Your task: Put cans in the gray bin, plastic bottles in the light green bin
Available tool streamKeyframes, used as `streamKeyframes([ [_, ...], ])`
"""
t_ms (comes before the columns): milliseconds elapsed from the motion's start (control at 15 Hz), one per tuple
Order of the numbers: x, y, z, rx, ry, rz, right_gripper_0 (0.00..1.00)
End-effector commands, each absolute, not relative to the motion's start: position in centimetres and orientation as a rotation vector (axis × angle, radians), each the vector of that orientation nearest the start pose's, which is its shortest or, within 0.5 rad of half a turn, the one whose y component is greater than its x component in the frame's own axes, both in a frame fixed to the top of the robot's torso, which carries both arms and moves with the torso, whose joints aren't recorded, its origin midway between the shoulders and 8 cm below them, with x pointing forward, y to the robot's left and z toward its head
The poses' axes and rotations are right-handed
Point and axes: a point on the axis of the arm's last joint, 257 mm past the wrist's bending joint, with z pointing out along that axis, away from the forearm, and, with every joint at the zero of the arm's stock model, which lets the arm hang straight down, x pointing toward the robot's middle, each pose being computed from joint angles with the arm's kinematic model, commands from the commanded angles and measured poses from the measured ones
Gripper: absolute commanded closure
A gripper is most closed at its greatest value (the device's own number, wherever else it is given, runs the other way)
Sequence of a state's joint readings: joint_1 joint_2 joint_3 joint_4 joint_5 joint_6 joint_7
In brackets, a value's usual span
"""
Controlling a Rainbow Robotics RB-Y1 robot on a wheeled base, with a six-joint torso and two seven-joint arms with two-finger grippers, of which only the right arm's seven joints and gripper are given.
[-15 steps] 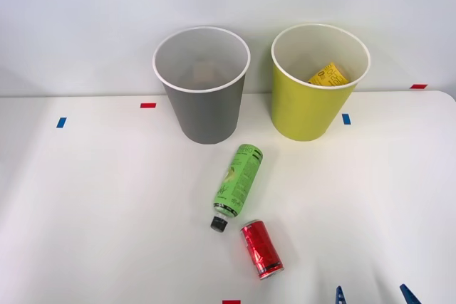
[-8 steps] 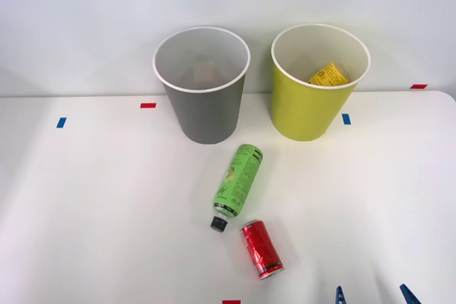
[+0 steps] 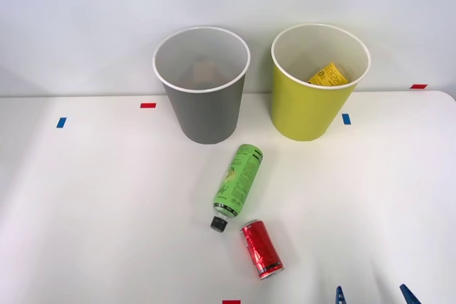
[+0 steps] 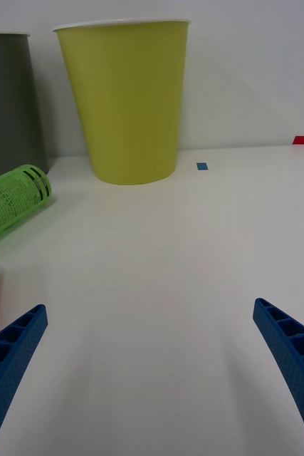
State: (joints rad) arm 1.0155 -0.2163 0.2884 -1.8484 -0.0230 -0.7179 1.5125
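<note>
On white table (image 3: 85, 197) I see green-label plastic bottle (image 3: 238, 179) and red metal can (image 3: 261, 248) unsorted; yellow-label bottle (image 3: 328, 75) inside light green bin (image 3: 306, 108); my right gripper (image 4: 152, 356) wide apart, empty.

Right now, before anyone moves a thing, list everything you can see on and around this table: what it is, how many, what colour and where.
gray bin: one, gray outside, white rim and inside, upright at the back of the table, left of the other bin.
light green bin: one, yellow-green outside, white inside, upright at the back, right of the gray one.
yellow-label bottle: one, yellow, lying inside the light green bin, only partly seen.
green-label bottle: one, bright green with a black cap, lying on the table in front of the bins.
red can: one, shiny red, lying just nearer than the bottle's cap.
tape marks: several, red and blue, scattered on the table.
table: one, white.
right gripper: one, blue ribbed fingers, open, low over the table's near right part.
</note>
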Motion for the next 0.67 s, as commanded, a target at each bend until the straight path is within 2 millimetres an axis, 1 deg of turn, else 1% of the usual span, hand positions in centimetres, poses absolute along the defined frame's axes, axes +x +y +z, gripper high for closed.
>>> streamKeyframes([
  [67, 21.22, -22.79, -28.94, 0.011, 1.579, 0.053, 0.00],
  [667, 21.22, -22.79, -28.94, 0.011, 1.579, 0.053, 0.00],
])
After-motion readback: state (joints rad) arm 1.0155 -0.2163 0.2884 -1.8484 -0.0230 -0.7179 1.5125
